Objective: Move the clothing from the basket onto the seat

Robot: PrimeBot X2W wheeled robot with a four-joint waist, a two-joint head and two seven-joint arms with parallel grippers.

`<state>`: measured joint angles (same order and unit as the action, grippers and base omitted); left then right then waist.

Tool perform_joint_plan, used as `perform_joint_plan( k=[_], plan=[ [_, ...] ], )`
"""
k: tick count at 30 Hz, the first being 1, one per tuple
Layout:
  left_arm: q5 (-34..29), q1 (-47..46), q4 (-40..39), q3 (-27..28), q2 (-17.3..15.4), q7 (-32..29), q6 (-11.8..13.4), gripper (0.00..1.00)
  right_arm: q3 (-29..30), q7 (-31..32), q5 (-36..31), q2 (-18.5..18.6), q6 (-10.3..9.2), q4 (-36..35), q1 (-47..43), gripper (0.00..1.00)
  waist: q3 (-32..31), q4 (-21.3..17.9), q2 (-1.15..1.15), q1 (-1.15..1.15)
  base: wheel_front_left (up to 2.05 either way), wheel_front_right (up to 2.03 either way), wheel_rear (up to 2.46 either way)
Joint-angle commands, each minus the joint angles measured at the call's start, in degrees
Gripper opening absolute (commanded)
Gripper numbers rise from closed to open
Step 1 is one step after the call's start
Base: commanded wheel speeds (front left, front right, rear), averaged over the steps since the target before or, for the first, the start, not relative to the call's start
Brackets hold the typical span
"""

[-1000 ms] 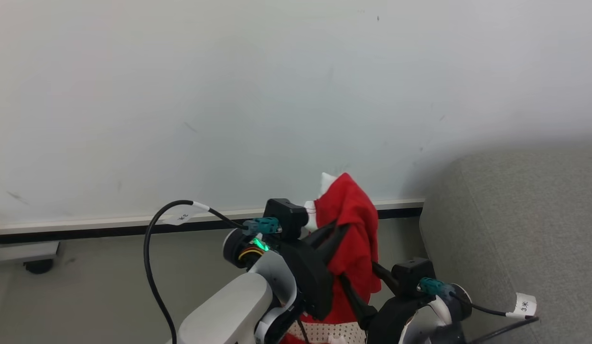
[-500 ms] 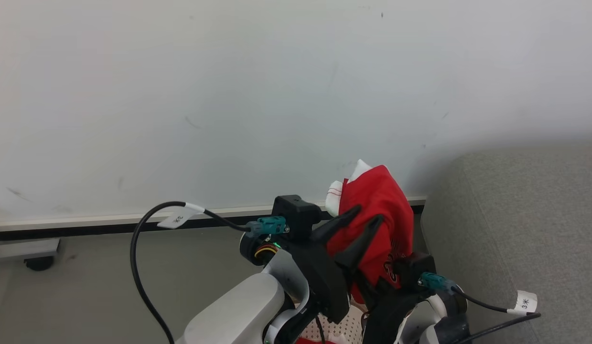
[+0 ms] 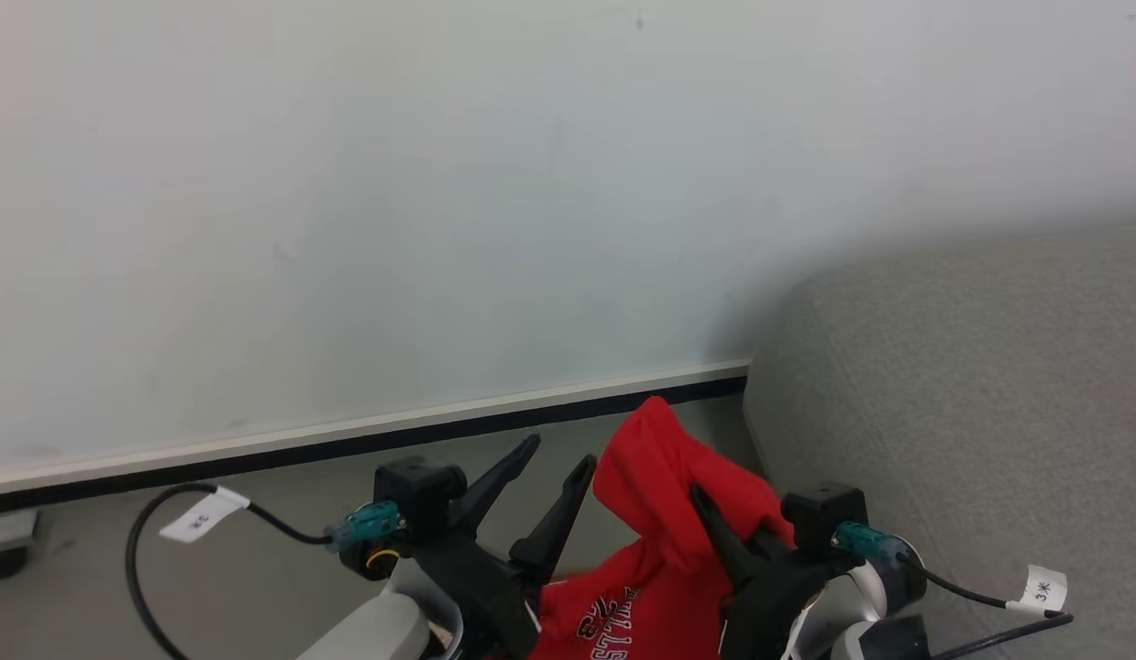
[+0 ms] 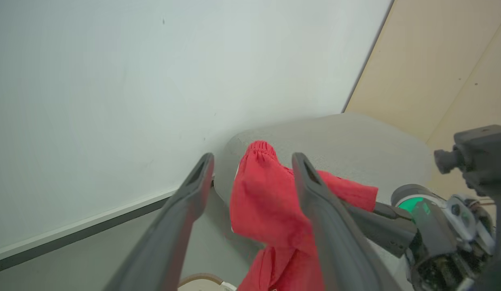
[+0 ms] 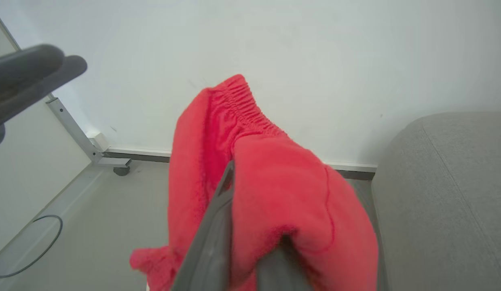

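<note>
Red clothing gripped on the right, seat further right

Head view: the clothing is pinched in the closed right gripper; the left gripper is spread wide, empty, just beside it. Left wrist view: the clothing is seen beyond the parted fingers (apparently untouched). Right wrist view: it is draped over the shut fingers; the seat lies rightward, nearer the right arm.

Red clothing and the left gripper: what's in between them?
Nothing: in the head view the soft red clothing reaches right up to the left gripper.
</note>
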<state>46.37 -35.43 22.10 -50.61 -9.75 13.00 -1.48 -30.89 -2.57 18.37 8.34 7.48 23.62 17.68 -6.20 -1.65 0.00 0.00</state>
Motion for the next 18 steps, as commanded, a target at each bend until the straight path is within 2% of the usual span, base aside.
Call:
perform_joint_plan(
  k=[1, 8, 10, 18],
  plan=[
    [-0.2, 1.8, 0.3, 0.6, -0.9, 0.8, -0.4, 1.00, 0.2, 0.4, -0.7, 0.7, 0.02, -1.0, -0.9, 0.00, 0.4, -4.2, 0.00, 0.00, 0.00, 0.00, 0.00],
    [-0.8, 5.9, -1.3, 2.6, -3.8, 1.9, -1.0, 1.00, 2.2, 2.9, -2.0, 2.4, 0.02, -6.8, -2.3, 0.00, 2.0, -12.9, 0.00, 0.00, 0.00, 0.00, 0.00],
    [-1.3, 6.5, -1.6, 2.8, -4.4, 2.0, -0.6, 1.00, 2.5, 3.3, -2.1, 2.6, 0.02, -7.8, -2.5, 0.00, 2.3, -14.4, 0.00, 0.00, 0.00, 0.00, 0.00],
    [-4.5, 11.1, -6.3, 5.0, -7.7, 2.2, 2.3, 1.00, 4.2, 6.0, -1.8, 2.3, 0.02, -15.3, -4.6, 0.00, 5.7, -26.4, 0.00, 0.00, 0.00, 0.00, 0.00]
  ],
)
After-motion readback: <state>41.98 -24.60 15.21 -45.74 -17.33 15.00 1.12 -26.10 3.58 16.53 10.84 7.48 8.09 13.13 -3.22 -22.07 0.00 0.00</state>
